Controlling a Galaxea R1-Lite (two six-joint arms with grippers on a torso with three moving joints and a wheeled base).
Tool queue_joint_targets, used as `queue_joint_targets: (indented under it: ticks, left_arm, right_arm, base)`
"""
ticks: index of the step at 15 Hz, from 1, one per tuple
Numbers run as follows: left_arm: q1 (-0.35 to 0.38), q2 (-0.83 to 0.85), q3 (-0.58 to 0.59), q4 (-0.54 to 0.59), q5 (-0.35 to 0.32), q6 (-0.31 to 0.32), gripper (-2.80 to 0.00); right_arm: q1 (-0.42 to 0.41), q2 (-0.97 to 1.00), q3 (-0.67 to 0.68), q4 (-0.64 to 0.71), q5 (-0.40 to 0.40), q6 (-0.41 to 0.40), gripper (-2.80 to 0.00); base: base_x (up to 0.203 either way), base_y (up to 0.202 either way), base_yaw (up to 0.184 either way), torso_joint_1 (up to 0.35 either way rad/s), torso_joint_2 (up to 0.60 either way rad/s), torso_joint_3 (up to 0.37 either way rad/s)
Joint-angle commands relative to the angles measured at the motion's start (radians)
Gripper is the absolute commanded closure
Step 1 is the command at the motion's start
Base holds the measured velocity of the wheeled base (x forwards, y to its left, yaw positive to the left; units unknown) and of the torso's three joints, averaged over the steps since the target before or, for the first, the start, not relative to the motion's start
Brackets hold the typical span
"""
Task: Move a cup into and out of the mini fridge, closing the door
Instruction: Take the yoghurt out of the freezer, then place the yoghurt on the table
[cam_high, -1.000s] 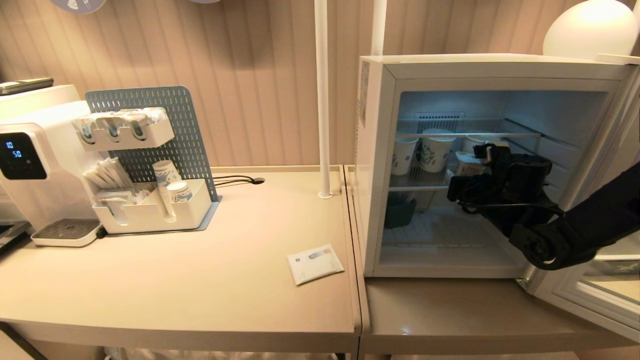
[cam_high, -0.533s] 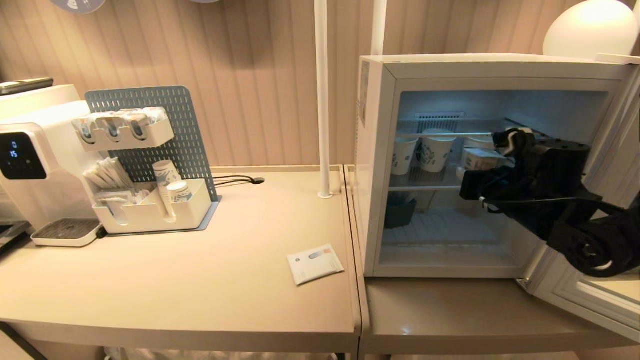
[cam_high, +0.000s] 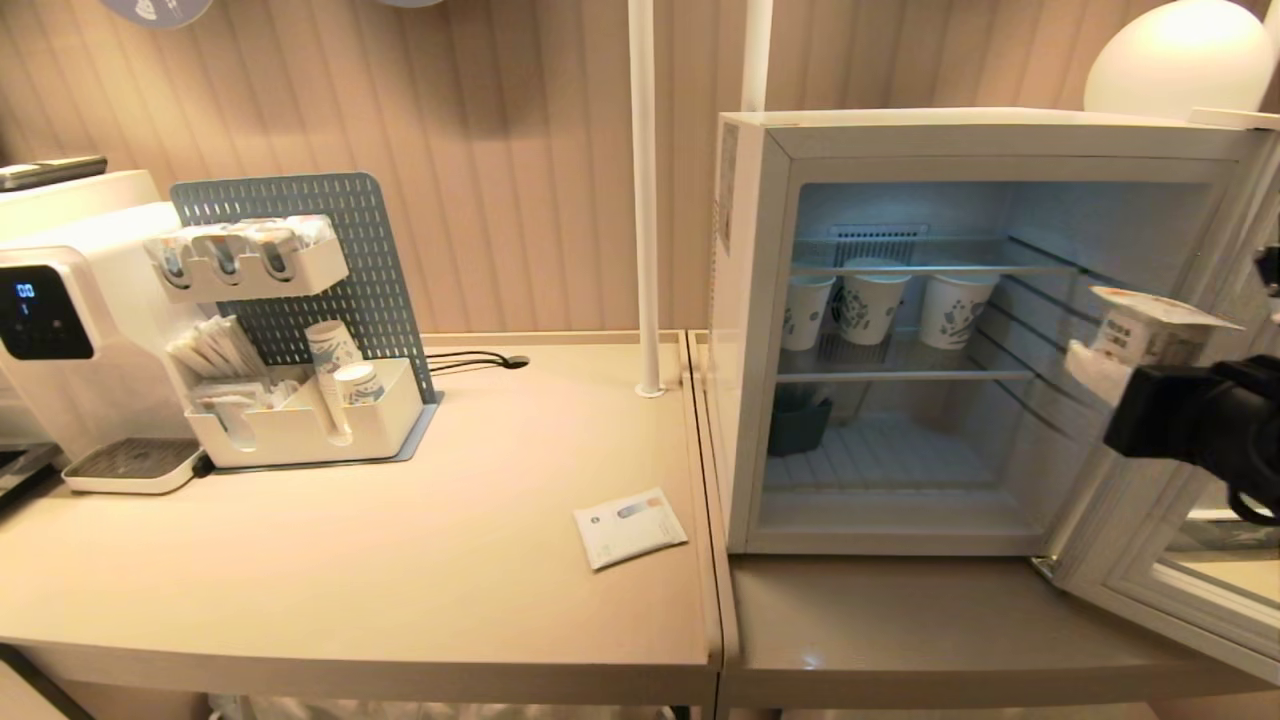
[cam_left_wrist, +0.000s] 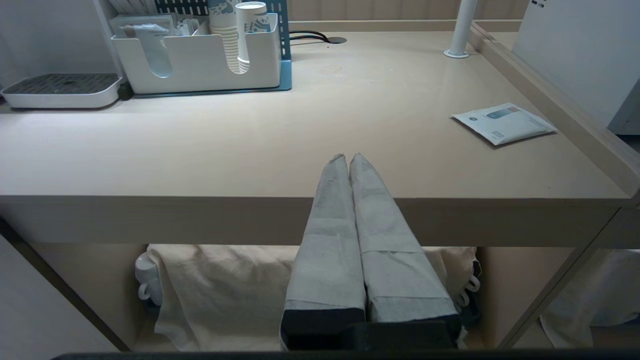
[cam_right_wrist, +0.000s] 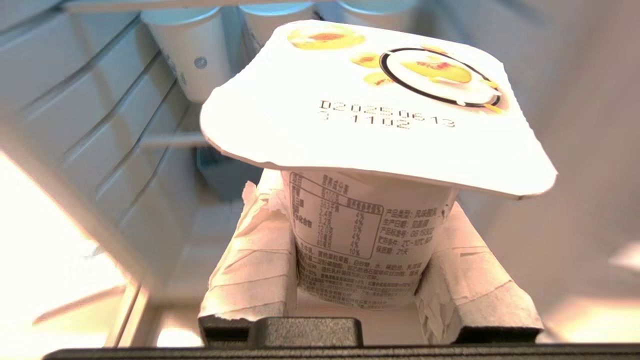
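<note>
The mini fridge (cam_high: 757, 330) stands on the right-hand counter. Its door (cam_high: 1160, 600) is swung wide open to the right. My right gripper (cam_high: 1105, 362) hovers just outside the fridge's right front edge, shut on the cup (cam_high: 1140, 335), a squat white tub with a flat lid. In the right wrist view the cup (cam_right_wrist: 365, 240) sits upright between the two padded fingers (cam_right_wrist: 250, 260), and its lid shows yellow fruit marks. My left gripper (cam_left_wrist: 348, 159) is parked low in front of the left table's edge, shut and empty.
Three taller paper cups (cam_high: 868, 300) stand on the fridge's middle glass shelf, with a dark container (cam_high: 800, 420) below. On the left table are a white packet (cam_high: 630, 527), a cup-and-sachet organiser (cam_high: 300, 420), a water dispenser (cam_high: 60, 320) and a white pole (cam_high: 645, 200).
My right arm has drawn back out of the fridge toward the right, carrying the cup from the middle shelf to outside the opening. The left arm has stayed still.
</note>
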Motion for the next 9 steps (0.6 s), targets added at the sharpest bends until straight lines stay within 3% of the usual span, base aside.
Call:
queue_joint_targets:
  ticks: [1,5,7,9]
  left_arm:
    - [0.000,-0.002,0.000,-0.001,0.000,-0.001,0.00]
    - [0.000,-0.002,0.000,-0.001,0.000,-0.001,0.00]
    - [0.000,-0.002,0.000,-0.001,0.000,-0.001,0.00]
    - [0.000,-0.002,-0.001,-0.001,0.000,-0.001,0.00]
  right_arm:
    - [0.045,-0.311,0.062,0.149,-0.059,0.016,0.00]
    - [0.054,-0.685,0.042,0.557,-0.167,0.035,0.00]
    - [-0.058,-0.823,-0.034,0.752,-0.221,0.025,0.00]
    - [-0.217,-0.945,-0.067,0.855,-0.185,-0.010,0.00]
  base:
    - [0.000,0.000,0.000,0.000,0.00,0.000]
    - [0.000,0.000,0.000,0.000,0.00,0.000]
    - [0.000,0.000,0.000,0.000,0.00,0.000]
    - [0.000,0.000,0.000,0.000,0.00,0.000]
